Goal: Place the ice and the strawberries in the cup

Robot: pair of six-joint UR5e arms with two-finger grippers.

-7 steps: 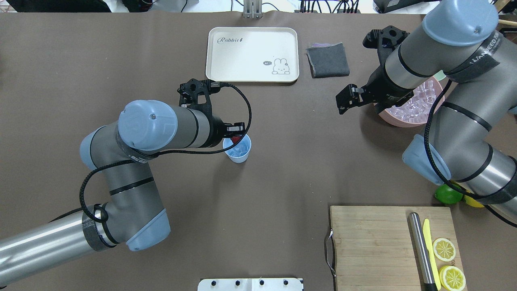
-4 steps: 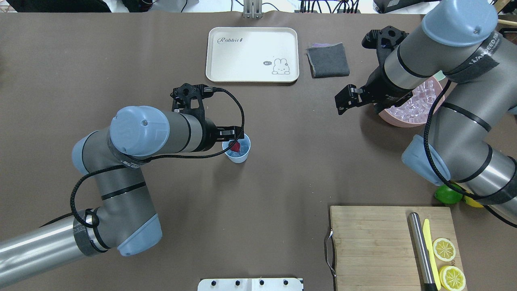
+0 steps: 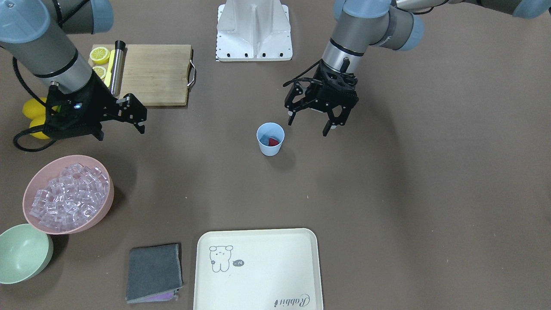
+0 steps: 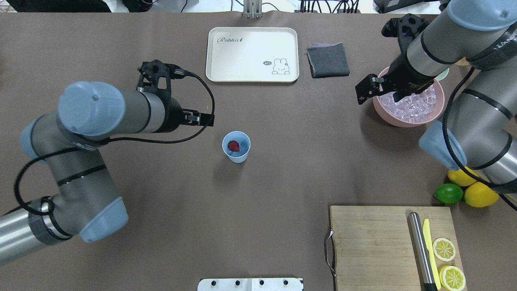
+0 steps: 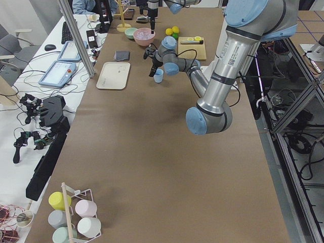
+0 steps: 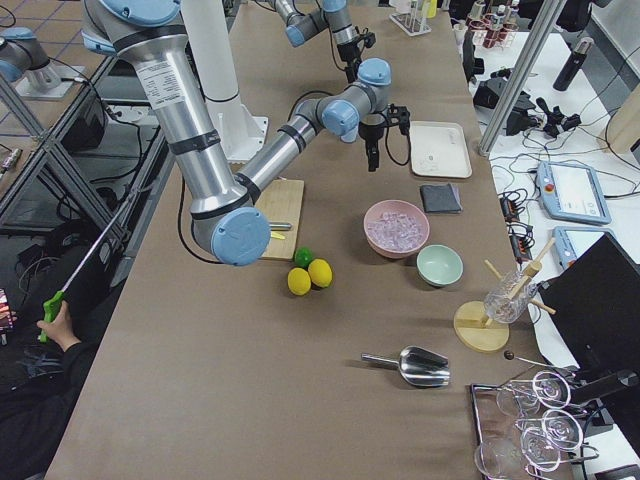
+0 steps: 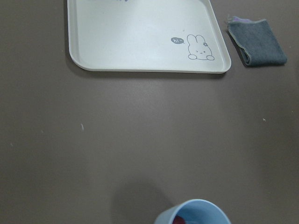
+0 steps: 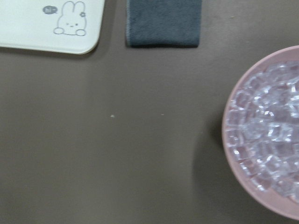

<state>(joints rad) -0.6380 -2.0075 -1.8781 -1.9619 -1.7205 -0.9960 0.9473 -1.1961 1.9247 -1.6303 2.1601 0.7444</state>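
The light blue cup (image 4: pixel 236 152) stands mid-table, also in the front view (image 3: pixel 270 148). A dark red strawberry (image 4: pixel 233 145) lies inside it on some clear ice. My left gripper (image 4: pixel 198 119) is open and empty, raised above the table just to the left of the cup and apart from it; its spread fingers (image 3: pixel 327 129) show in the front view. The heap of ice (image 4: pixel 410 106) fills a pink bowl (image 4: pixel 381 111) at the right. My right gripper (image 4: pixel 379 96) is open and empty above that bowl's left rim.
A cream rabbit tray (image 4: pixel 252 54) and a folded grey cloth (image 4: pixel 327 60) lie at the far edge. A wooden cutting board (image 4: pixel 375 242) with a knife and lemon halves is at the near right. Lemons and a lime (image 4: pixel 448 194) sit beside it. A mint bowl (image 3: pixel 21 254) is beyond the pink bowl.
My left gripper let the strawberry go into the cup and drew away to the left. My right arm moved right, from beside the pink bowl to over its rim.
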